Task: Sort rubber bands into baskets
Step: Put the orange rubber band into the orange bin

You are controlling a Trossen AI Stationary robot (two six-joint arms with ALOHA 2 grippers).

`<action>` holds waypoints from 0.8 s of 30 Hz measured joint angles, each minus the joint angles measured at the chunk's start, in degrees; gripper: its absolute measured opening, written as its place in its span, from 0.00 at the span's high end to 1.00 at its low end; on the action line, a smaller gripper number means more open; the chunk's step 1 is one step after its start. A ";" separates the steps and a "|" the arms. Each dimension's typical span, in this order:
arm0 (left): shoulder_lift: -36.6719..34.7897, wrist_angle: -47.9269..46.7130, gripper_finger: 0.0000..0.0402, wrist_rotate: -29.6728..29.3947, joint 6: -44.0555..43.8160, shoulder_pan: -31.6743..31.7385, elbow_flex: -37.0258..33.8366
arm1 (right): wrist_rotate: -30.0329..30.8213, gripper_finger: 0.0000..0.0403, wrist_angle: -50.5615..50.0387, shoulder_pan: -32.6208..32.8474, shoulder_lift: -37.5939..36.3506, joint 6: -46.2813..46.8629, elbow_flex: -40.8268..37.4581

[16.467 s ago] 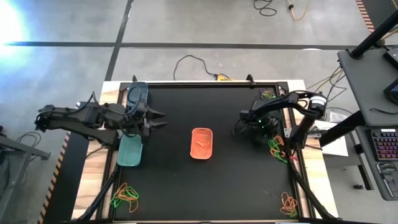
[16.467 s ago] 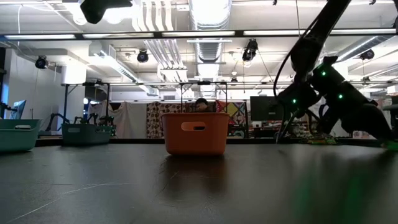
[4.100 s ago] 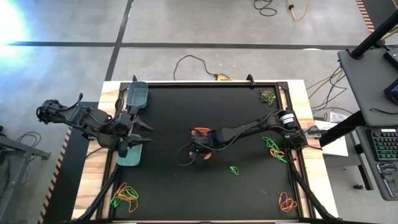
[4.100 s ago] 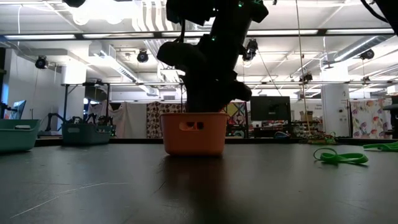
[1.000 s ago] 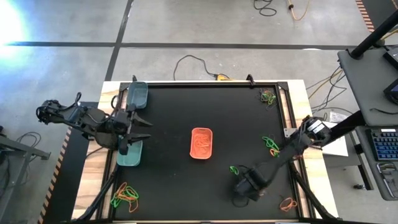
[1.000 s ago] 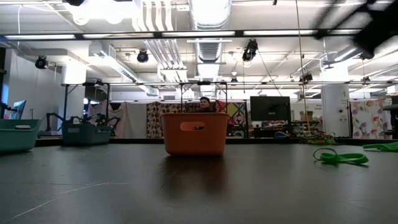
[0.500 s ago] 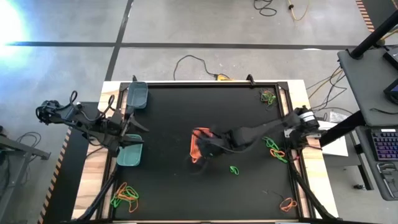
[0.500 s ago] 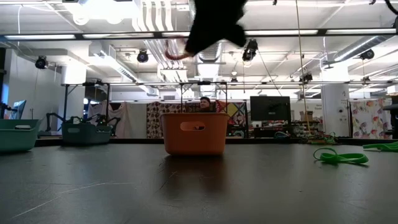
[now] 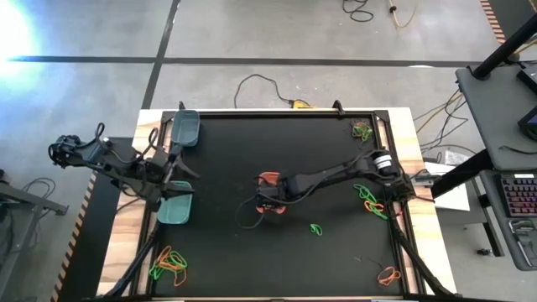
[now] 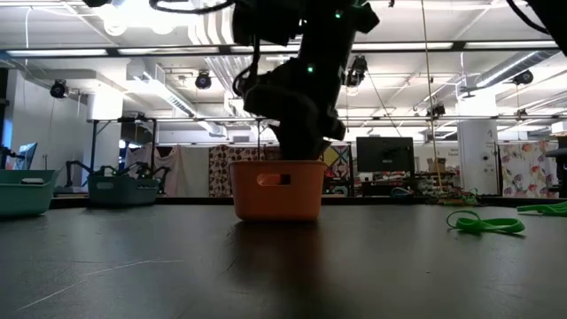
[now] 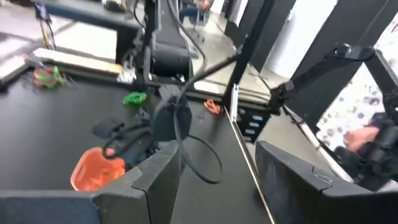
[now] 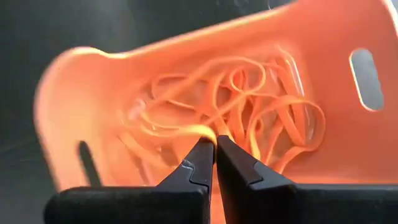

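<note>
Right gripper (image 12: 215,144): over the orange basket (image 9: 267,179) at the middle of the table, fingers pressed together with a thin orange band (image 12: 186,130) running in between the tips, so it looks clamped on that band.
Right arm (image 9: 336,174): reaches in from the right edge of the table across to the centre; in the low view it hangs down over the orange basket (image 10: 275,189).
Orange basket contents: a tangle of orange bands (image 12: 267,112) on its floor.
Left gripper (image 9: 186,179): near the left edge of the table, just above the light teal basket (image 9: 174,210), fingers spread apart and holding nothing.
Dark basket (image 9: 185,129): at the far left corner of the table, beyond the left gripper.
Green band (image 9: 315,228): alone on the black mat, toward the near side and to the right of the orange basket; it lies flat in the low view (image 10: 483,223).
Right-edge pile (image 9: 370,200): green and orange bands together by the right edge of the mat.
Far right corner: a small dark and green clump of bands (image 9: 362,130).
Near right corner: a few orange bands (image 9: 388,273).
Near left corner: orange and green bands (image 9: 169,263) on the black mat, inside the wood border.
Table (image 9: 252,143): black mat inside a wood border.
</note>
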 joint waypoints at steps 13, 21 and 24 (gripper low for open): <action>7.70 -0.05 0.52 2.68 -4.83 -7.02 -0.11 | -8.97 0.63 -5.12 -0.35 -6.25 8.34 -0.11; 10.58 -0.10 0.52 0.16 -5.70 -8.97 -0.11 | -4.87 0.54 -22.71 2.05 -18.67 16.18 -2.95; 11.02 -0.06 0.52 -0.87 -4.94 -8.95 -0.11 | -8.10 0.52 -25.07 1.88 -22.69 18.55 -7.51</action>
